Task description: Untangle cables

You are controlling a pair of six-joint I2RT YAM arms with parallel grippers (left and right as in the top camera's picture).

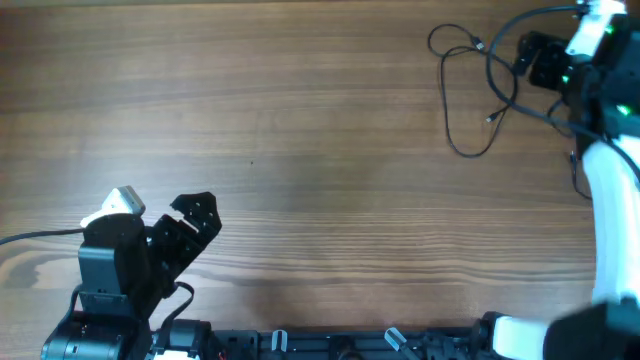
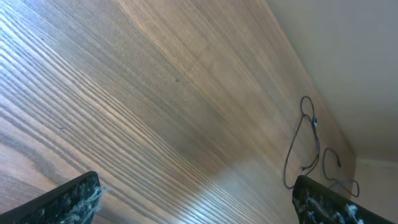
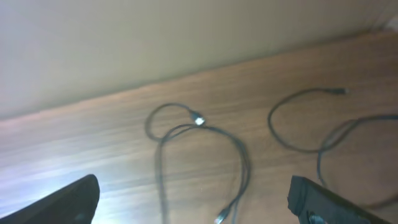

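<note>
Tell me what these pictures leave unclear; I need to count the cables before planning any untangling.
1. Overhead: the cables are too thin to count or to trace through their crossings. The right arm covers whatever lies further right.
2. Right wrist: the view is blurred, so plug types are unreadable. Strands run off the right and bottom edges.
3. Left wrist: the cables are far off and tiny. One finger of the left gripper cuts off their lower ends.

I have the left arm raised at the near-left corner, left end effector pointing toward the far right, fingers spread wide. The right arm stretches to the far-right edge, right end effector facing left, fingers equally parted.
</note>
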